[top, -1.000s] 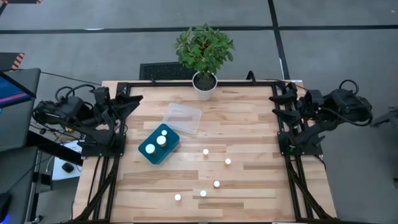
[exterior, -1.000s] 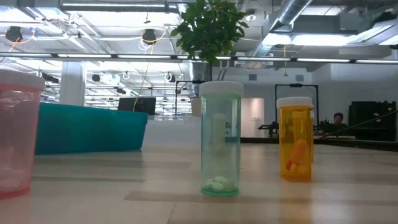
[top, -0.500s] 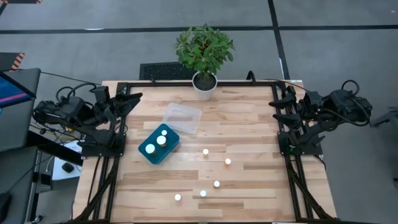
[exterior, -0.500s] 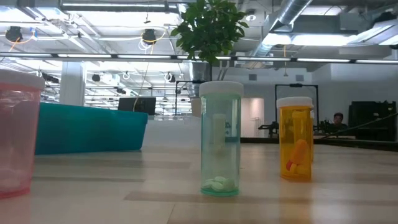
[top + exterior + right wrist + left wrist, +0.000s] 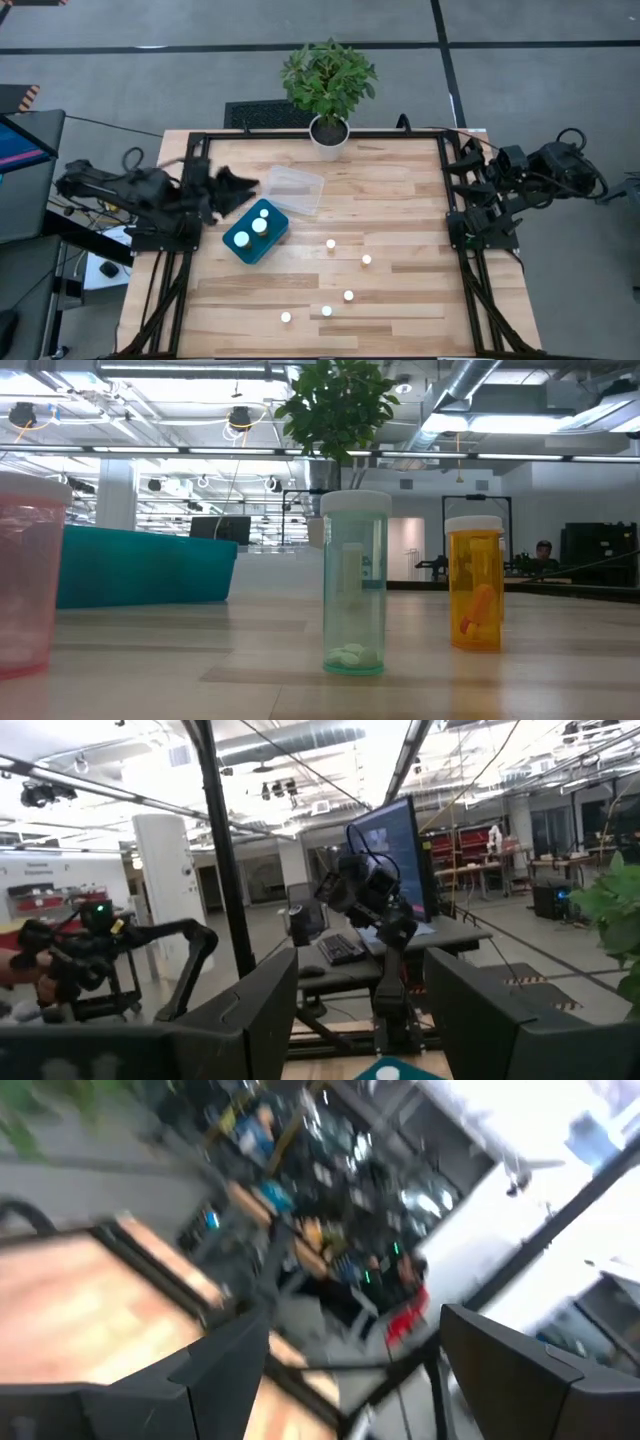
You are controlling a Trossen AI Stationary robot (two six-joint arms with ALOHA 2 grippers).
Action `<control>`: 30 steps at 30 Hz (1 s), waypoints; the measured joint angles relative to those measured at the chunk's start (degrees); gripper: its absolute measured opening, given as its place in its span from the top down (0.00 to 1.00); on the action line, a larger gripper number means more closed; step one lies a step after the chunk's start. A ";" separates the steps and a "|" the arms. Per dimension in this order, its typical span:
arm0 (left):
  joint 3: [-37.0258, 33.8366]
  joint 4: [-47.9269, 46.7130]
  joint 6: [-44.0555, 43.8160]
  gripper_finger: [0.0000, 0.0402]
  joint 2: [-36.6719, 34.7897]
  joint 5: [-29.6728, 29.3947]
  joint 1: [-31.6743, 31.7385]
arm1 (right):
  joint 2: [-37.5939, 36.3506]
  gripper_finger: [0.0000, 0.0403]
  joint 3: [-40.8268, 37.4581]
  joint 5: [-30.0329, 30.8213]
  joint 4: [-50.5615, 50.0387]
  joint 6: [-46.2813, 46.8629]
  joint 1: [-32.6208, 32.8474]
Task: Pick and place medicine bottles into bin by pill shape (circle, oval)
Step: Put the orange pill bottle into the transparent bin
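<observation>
Five medicine bottles with white caps stand loose on the wooden table: [image 5: 331, 243], [image 5: 366, 260], [image 5: 348, 296], [image 5: 326, 311], [image 5: 286, 317]. Three more caps show inside the teal bin [image 5: 272, 240]. The low view shows a clear teal bottle [image 5: 355, 585], an orange bottle [image 5: 475, 585] and a pink one [image 5: 22, 575], all upright. My left gripper [image 5: 238, 186] is open and empty above the table, just left of the clear bin [image 5: 293, 190]; its own view [image 5: 350, 1380] is blurred. My right gripper [image 5: 462, 168] is open and empty at the table's right edge, also seen in its wrist view [image 5: 360, 1020].
A potted plant [image 5: 328, 85] in a white pot [image 5: 328, 135] stands at the middle of the far edge. Black frame rails run along the left and right edges. Bare wood lies between the bins and the loose bottles.
My left gripper has swung fast from the table's left edge toward the right, out over the table to a spot beside the clear bin and above the teal bin's far corner. The bottles and bins have not moved.
</observation>
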 joint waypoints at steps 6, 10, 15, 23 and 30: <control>0.00 0.04 -4.25 0.28 8.38 10.51 -2.54 | 0.02 0.44 0.00 1.15 -3.60 2.87 -0.02; 0.00 -0.09 -6.52 0.28 13.99 14.24 -5.70 | -0.02 0.44 0.00 1.55 -7.79 4.33 -0.02; 0.00 8.48 -6.27 0.28 16.75 15.15 -6.05 | -1.11 0.44 0.69 1.57 -8.06 3.50 -0.02; 0.04 16.29 1.63 0.28 12.74 14.58 -5.93 | -5.34 0.44 2.21 1.53 -9.78 5.38 0.07; 0.04 16.26 5.99 0.28 9.44 9.85 -5.81 | -6.09 0.44 2.19 1.55 -11.63 5.33 0.04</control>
